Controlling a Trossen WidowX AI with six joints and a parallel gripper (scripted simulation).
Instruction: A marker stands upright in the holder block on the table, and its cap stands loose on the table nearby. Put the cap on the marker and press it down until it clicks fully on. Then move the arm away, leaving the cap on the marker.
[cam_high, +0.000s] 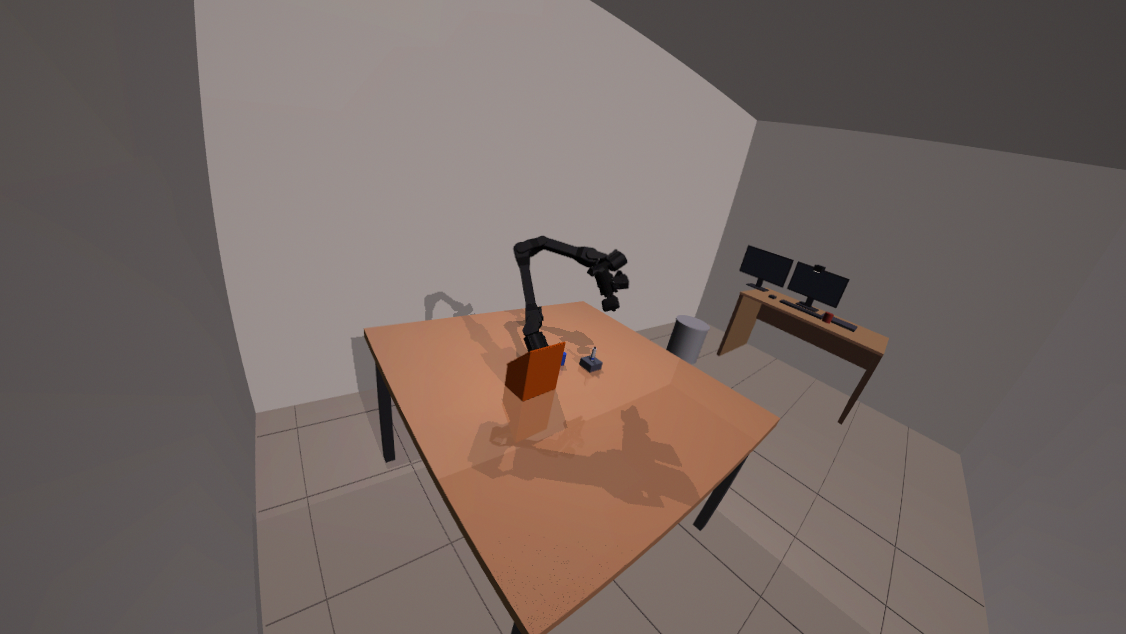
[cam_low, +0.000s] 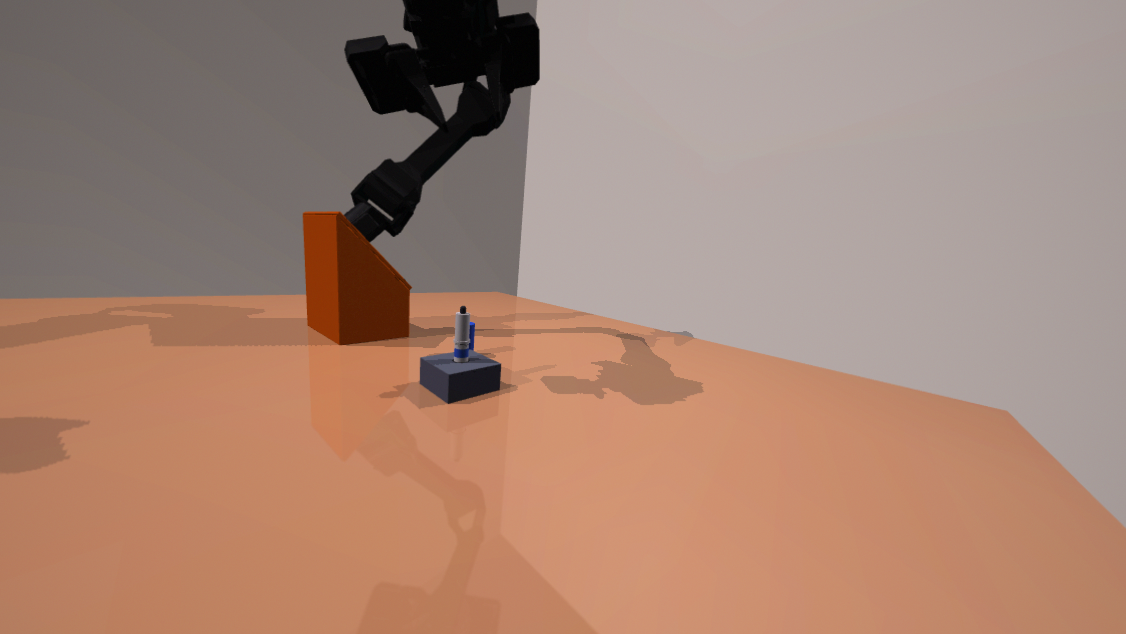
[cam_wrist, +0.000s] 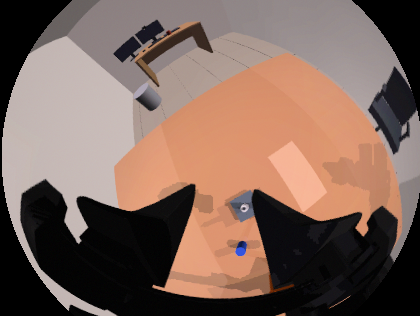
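The marker (cam_high: 593, 353) (cam_low: 462, 324) (cam_wrist: 244, 208) stands upright in the dark grey holder block (cam_high: 590, 364) (cam_low: 473, 383) (cam_wrist: 243, 217). It has a white barrel, a blue band low down and a bare dark tip on top. The blue cap (cam_high: 563, 359) (cam_low: 471, 337) (cam_wrist: 241, 249) stands upright on the table, apart from the block. In the exterior view it is behind the marker and partly hidden. My gripper (cam_low: 471, 123) (cam_wrist: 224, 192) is open and empty, high above the table, with its fingers pointing down. In the top view its fingertips cannot be made out.
An orange wedge-shaped block (cam_high: 541, 372) (cam_low: 373, 303) stands on the table (cam_high: 567, 504) (cam_low: 709, 504) (cam_wrist: 220, 135) as my arm's base. A grey bin (cam_high: 687, 338) (cam_wrist: 148, 97) and a desk (cam_high: 819, 320) (cam_wrist: 195, 31) with monitors stand beyond the table.
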